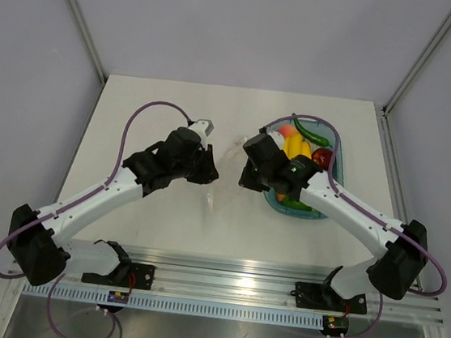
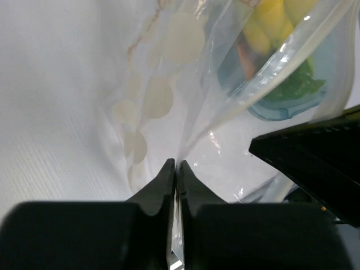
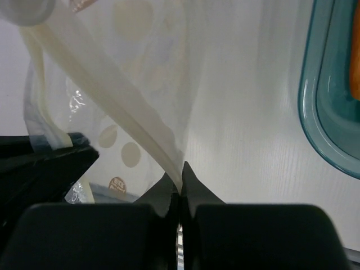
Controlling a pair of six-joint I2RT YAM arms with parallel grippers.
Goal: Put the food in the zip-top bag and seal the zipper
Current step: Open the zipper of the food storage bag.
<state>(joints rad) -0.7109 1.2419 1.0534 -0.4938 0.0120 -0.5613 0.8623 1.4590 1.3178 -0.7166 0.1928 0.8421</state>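
Observation:
The clear zip-top bag [image 1: 225,154], printed with white blobs [image 2: 160,95], hangs between my two grippers over the middle of the table. My left gripper [image 2: 176,164] is starting to open around a thin fold of the bag's film. My right gripper [image 3: 181,169] is shut on the pale ridged zipper [image 3: 121,107] strip at the bag's mouth. The food lies in the teal tray [image 1: 334,169] on the right: a yellow banana bunch [image 1: 297,147], a long green piece [image 1: 311,132], a dark red apple [image 1: 322,156]. Through the bag the left wrist view shows the banana bunch [image 2: 270,19] and a green piece [image 2: 295,84].
The teal tray's rim [image 3: 315,112] lies just right of my right gripper, with an orange piece [image 3: 355,56] at its edge. In the left wrist view the right gripper's black finger [image 2: 315,154] reaches in from the right. Metal frame posts stand at the table's far corners.

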